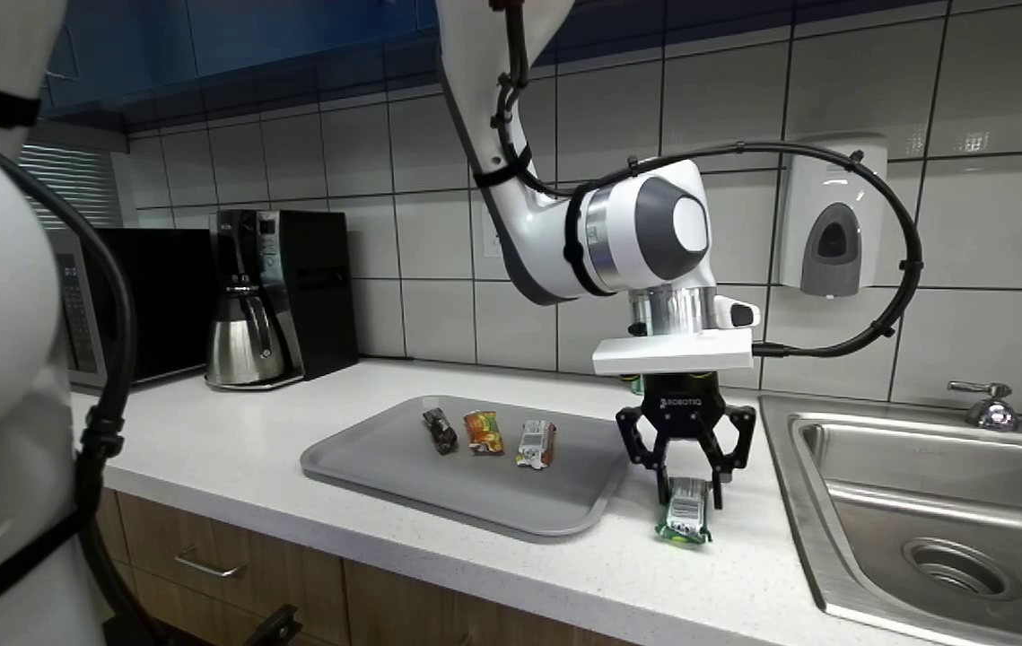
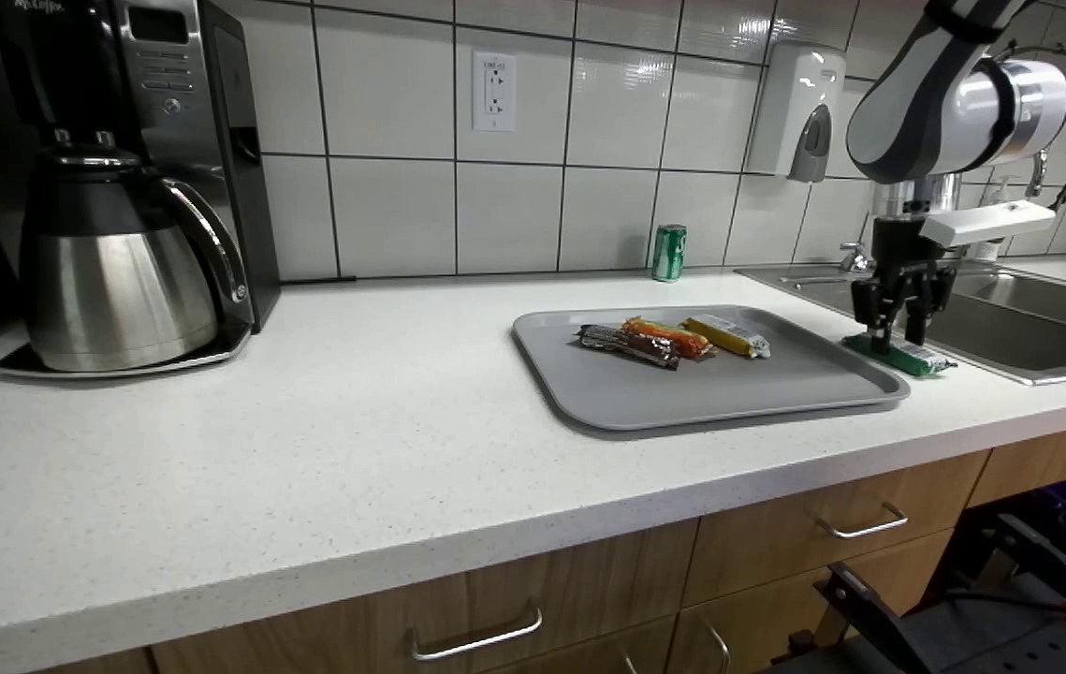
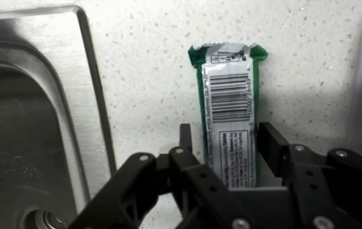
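The gripper [image 1: 690, 499] straddles the bar [image 3: 230, 111], its blocky black fingers [image 3: 186, 136] apart, a gap showing on one side. The bar, slim and oblong in glossy green-and-white wrap [image 3: 258, 53] (crimped zigzag at the end), lies on the speckled counter [image 3: 149, 89] between the brushed-metal sink [image 3: 71, 57] and smooth, round-cornered tray [image 1: 466, 484].
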`<state>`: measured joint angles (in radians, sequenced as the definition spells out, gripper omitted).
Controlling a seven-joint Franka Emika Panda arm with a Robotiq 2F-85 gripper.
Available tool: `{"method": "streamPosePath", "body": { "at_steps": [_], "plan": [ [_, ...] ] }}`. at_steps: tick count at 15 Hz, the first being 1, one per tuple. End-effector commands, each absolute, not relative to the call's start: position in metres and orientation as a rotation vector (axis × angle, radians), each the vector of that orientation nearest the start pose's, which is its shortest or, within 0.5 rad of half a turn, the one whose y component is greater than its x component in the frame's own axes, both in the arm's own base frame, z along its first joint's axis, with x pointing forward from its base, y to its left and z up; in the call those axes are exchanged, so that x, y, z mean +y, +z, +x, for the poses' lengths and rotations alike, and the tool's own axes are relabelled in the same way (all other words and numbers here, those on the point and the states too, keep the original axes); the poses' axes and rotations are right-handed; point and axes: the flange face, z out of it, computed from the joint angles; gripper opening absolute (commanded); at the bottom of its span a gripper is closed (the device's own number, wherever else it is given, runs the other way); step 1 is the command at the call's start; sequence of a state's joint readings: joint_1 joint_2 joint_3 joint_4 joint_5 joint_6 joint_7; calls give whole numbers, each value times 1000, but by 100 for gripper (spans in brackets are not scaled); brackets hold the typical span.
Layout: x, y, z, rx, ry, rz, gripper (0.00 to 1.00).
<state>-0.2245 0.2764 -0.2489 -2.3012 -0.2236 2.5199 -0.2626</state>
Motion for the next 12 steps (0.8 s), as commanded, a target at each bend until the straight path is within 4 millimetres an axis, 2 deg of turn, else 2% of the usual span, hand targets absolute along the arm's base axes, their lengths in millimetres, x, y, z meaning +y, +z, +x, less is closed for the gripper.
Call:
{"method": "streamPosePath", "body": {
  "at_steps": [1,3,6,12],
  "plan": [
    [-243,227,469,43,173,-3305,27],
    [-243,226,469,42,174,-3305,14],
    [-243,228,469,42,169,-3305,14],
    [-238,261,470,28,96,-3299,14]
  ]
}}
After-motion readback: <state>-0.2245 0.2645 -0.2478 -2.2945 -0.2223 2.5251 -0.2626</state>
